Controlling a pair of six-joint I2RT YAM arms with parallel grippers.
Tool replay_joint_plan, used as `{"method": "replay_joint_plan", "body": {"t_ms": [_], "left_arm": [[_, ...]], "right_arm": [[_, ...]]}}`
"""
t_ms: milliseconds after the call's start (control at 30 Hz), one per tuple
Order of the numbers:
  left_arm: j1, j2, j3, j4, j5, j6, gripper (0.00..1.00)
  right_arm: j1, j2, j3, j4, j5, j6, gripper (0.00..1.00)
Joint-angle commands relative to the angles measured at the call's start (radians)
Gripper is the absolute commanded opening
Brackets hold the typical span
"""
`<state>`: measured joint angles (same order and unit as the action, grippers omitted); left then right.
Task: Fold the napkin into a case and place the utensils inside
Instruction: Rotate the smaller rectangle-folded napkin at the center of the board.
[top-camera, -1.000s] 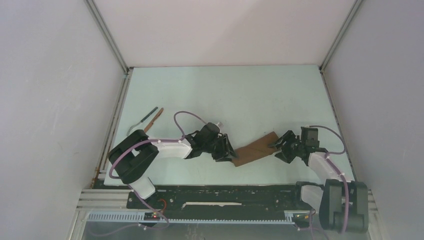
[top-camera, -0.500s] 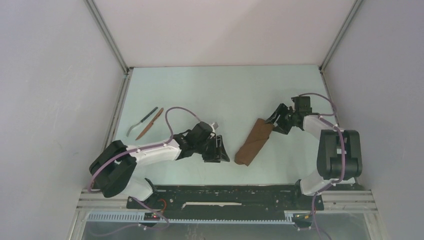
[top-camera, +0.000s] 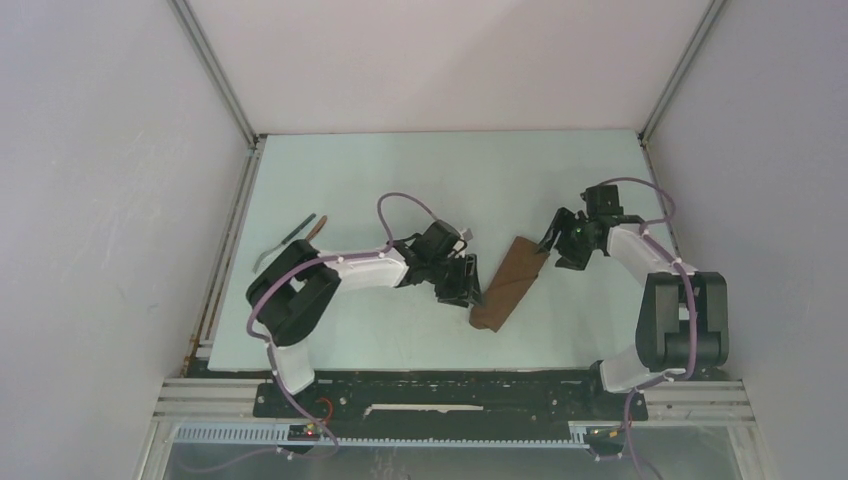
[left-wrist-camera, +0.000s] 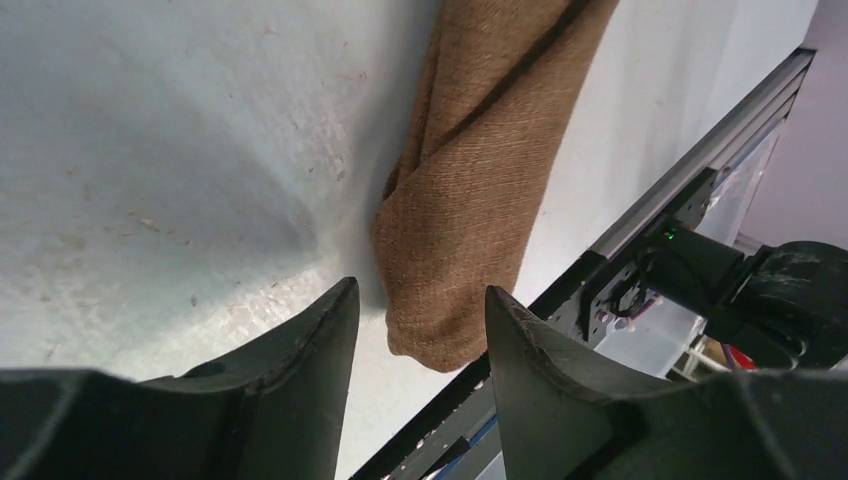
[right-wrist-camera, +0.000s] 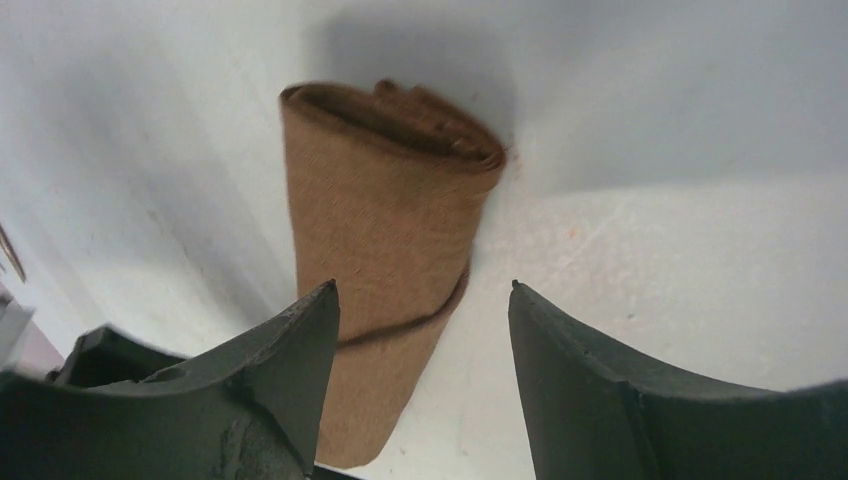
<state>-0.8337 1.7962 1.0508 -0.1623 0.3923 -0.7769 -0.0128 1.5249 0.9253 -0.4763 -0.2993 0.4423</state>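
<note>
Utensils (top-camera: 292, 238) lie far left by the table (top-camera: 400, 170) edge, well apart from the case (top-camera: 508, 283). My left gripper (top-camera: 462, 287) stretches right and low, fingers spread around the case's near end. My right gripper (top-camera: 560, 238) angles left, fingers spread, facing its rolled far end.
</note>
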Motion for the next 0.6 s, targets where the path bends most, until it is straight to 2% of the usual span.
{"method": "replay_joint_plan", "body": {"t_ms": [0,133,267,433,567], "left_arm": [[-0.030,0.061,0.027,0.036,0.101,0.014,0.55],[-0.069,0.132,0.031,0.130,0.160,-0.061,0.53],[-0.124,0.207,0.098,0.248,0.200,-0.172,0.52],[-0.188,0.292,0.228,0.280,0.182,-0.246,0.53],[-0.205,0.282,0.260,0.275,0.178,-0.238,0.57]], "right_arm": [[0.046,-0.048,-0.005,-0.036,-0.029,-0.036,0.71],[0.021,-0.062,-0.005,-0.032,-0.032,-0.032,0.71],[0.020,-0.107,0.016,-0.068,0.035,-0.046,0.72],[0.020,-0.149,0.044,-0.107,0.079,-0.058,0.72],[0.029,-0.176,0.068,-0.141,0.138,-0.073,0.73]]}}
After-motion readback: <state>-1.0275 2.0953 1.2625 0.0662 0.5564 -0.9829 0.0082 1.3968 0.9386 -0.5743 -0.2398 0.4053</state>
